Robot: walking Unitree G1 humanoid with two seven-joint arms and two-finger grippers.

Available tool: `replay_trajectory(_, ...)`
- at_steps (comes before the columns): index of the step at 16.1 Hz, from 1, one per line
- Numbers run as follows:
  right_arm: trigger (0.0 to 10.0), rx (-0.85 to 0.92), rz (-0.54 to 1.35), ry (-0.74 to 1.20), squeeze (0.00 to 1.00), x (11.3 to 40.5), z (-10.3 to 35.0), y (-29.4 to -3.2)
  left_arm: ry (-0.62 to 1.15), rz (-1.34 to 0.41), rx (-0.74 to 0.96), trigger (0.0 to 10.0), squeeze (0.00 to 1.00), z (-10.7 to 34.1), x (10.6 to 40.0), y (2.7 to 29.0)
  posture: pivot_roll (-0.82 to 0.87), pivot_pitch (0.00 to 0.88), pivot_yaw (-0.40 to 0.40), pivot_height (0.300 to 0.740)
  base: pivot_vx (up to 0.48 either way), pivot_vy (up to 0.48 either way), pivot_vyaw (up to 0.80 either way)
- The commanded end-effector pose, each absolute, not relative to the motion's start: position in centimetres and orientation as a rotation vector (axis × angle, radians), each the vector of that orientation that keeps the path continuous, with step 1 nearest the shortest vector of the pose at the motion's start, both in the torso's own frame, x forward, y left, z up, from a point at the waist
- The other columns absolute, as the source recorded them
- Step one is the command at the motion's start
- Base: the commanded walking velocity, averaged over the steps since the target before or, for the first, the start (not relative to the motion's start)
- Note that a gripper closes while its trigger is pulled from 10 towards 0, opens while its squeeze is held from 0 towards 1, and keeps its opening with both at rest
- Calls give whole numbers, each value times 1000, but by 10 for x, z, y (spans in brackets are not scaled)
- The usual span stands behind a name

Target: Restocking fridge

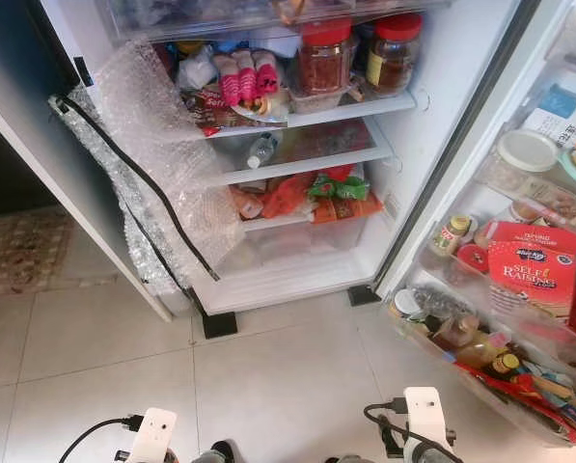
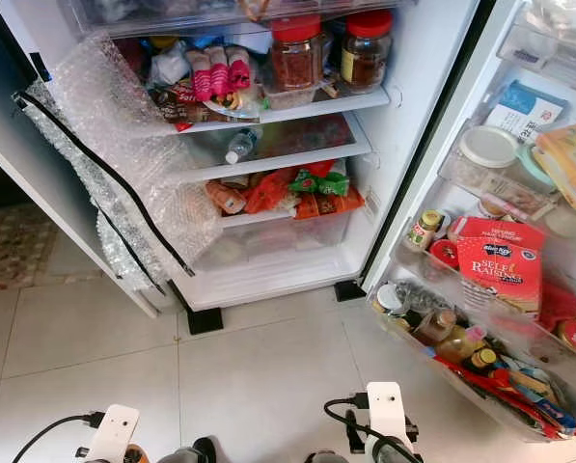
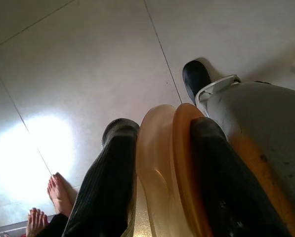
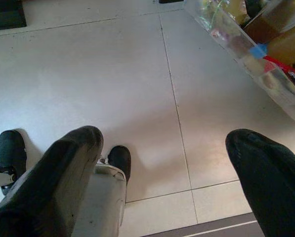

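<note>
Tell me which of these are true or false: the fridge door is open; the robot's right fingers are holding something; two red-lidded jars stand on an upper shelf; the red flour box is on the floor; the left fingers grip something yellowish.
1. The fridge door is open. True.
2. The right gripper is holding something. False: its fingers are spread apart over bare floor tiles.
3. Two red-lidded jars stand on an upper shelf. True.
4. The red flour box lies on the floor. False: it sits in a door rack.
5. The left gripper grips a yellowish translucent object. True.
</note>
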State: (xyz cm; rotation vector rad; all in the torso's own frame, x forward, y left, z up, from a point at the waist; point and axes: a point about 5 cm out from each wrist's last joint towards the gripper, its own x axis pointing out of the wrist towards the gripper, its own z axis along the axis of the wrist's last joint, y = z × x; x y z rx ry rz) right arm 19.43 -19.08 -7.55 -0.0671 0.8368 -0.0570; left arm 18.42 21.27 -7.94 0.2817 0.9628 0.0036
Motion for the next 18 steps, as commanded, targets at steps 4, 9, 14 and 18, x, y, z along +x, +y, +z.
replay_trajectory(4,10000,-60,-56,859,0,186,-80,-187,968,-20,265,10000,0,-82,180,208,-100,176,3,740,0,-217,0)
replay_trajectory(9,10000,-59,-58,856,0,187,-80,-187,962,-21,266,10000,0,-82,182,207,-101,179,3,740,0,-336,0)
replay_trajectory(14,10000,-60,-60,852,0,189,-79,-188,960,-18,262,10000,0,-81,182,206,-101,189,1,740,0,-355,0)
replay_trajectory(18,10000,-59,-62,854,0,189,-79,-188,956,-15,260,10000,0,-81,183,207,-101,195,-1,740,0,-355,0)
